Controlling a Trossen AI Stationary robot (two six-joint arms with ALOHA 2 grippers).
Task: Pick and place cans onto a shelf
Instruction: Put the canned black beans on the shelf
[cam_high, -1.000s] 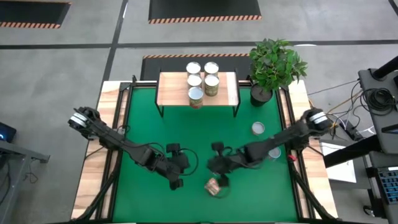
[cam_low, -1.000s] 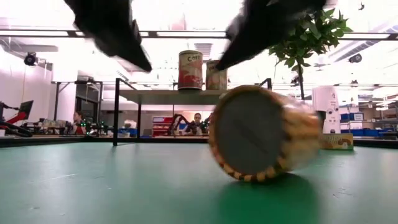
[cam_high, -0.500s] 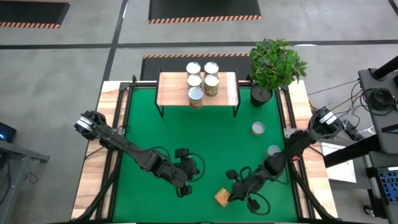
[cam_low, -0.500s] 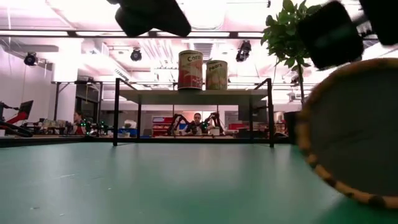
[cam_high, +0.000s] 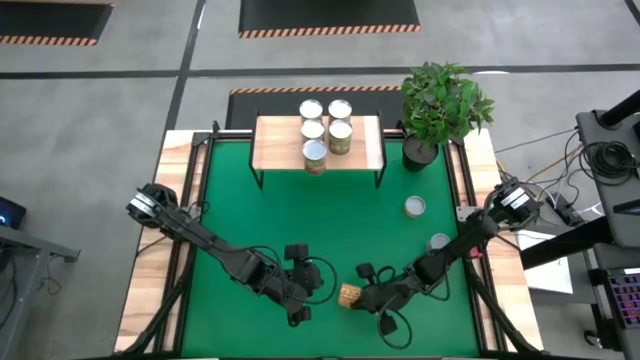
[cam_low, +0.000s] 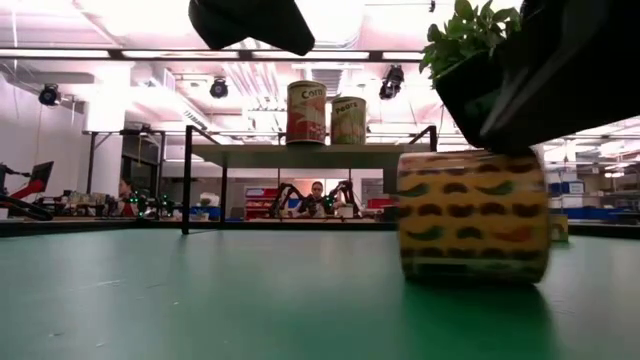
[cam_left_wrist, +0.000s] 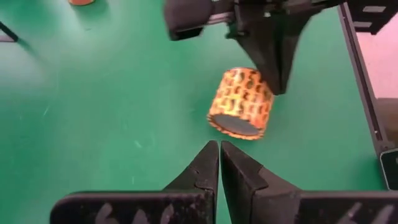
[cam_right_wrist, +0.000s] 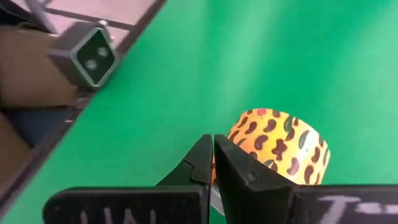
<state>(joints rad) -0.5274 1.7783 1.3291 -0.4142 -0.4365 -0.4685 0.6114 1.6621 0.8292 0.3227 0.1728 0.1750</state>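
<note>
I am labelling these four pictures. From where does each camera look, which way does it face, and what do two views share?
High view: above the table, facing straight down; both arms, shelf, plant.
Low view: table height, facing level toward the shelf and room; dark arm parts overhead.
Left wrist view: on the left arm; shut left gripper.
Right wrist view: on the right arm; shut right gripper.
All four share the orange patterned can lying on its side.

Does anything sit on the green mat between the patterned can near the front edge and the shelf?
Nothing visible does. The green mat from the patterned can to the shelf is bare; two other cans stand off to the right, outside that path.
</note>
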